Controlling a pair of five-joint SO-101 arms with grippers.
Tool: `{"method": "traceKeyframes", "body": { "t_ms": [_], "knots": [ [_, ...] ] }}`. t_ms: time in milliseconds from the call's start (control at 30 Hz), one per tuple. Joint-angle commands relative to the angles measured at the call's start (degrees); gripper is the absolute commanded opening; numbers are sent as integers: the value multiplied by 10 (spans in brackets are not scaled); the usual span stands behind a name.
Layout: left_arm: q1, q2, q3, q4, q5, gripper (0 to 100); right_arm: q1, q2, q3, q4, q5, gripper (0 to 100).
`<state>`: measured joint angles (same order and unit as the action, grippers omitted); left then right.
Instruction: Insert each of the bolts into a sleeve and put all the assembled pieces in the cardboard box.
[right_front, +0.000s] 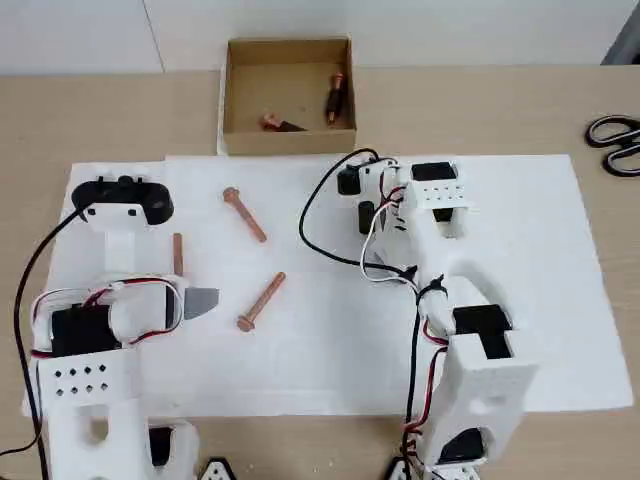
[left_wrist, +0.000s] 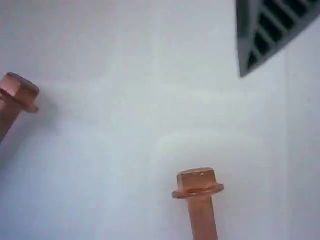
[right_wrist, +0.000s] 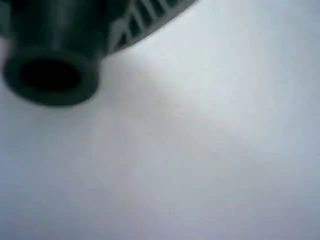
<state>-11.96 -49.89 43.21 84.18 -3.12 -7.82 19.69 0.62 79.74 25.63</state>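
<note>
1. Our right gripper (right_front: 368, 214) is closed around a dark sleeve (right_wrist: 50, 75), carried just above the white foam sheet (right_front: 520, 300). The sleeve's open bore faces the wrist camera and looks empty
2. Our left gripper (right_front: 198, 301) hangs low over the left part of the sheet. We cannot tell from these views whether it is wide or narrow
3. Three loose copper-coloured bolts lie on the sheet. The first bolt (right_front: 177, 253) rests just beside the left arm, and the second bolt (right_front: 260, 302) lies near the left gripper on its right. The third bolt (right_front: 245, 215) is farther up, between the two arms
4. We judge the bolts to be small, light and rigid. Their smooth round shanks are likely to roll on the foam or slip in a loose pinch
5. We think the best hold is across the shank close to the flanged head. That leaves the plain end free to enter the bore
6. The sleeve looks stiff and light. A grip around its outer wall keeps the opening clear, though we expect a snug fit, so bolt and bore must line up closely
7. Beyond the sheet's far edge stands the cardboard box (right_front: 225, 100), with two assembled pieces (right_front: 283, 124) already inside. A pair of scissors (right_front: 615, 140) lies well apart on the table (right_front: 100, 110)
</note>
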Motion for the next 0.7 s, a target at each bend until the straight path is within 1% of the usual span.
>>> {"method": "traceKeyframes", "body": {
  "t_ms": [0, 67, 167, 267, 333, 433, 567, 667],
  "knots": [
    [-4, -7, -3, -15, 2, 339, 33, -71, -56, 51, -4, 3],
    [-4, -7, -5, -15, 4, 339, 44, -100, -84, 87, -4, 3],
    [-3, -2, -22, -7, 33, 339, 52, -141, -116, 141, -4, 3],
    [0, 5, -43, -1, 36, 339, 56, -182, -118, 161, -4, 3],
    [-2, 39, -69, 0, 35, 339, 65, -206, -110, 163, -17, 3],
    [-2, 135, -138, 9, 35, 339, 74, -242, -74, 163, -30, 3],
    [2, 303, -273, 48, 39, 339, 77, -292, -4, 160, -30, 3],
    [4, 411, -372, 59, 46, 339, 75, -324, 35, 158, -30, 3]
  ]
}}
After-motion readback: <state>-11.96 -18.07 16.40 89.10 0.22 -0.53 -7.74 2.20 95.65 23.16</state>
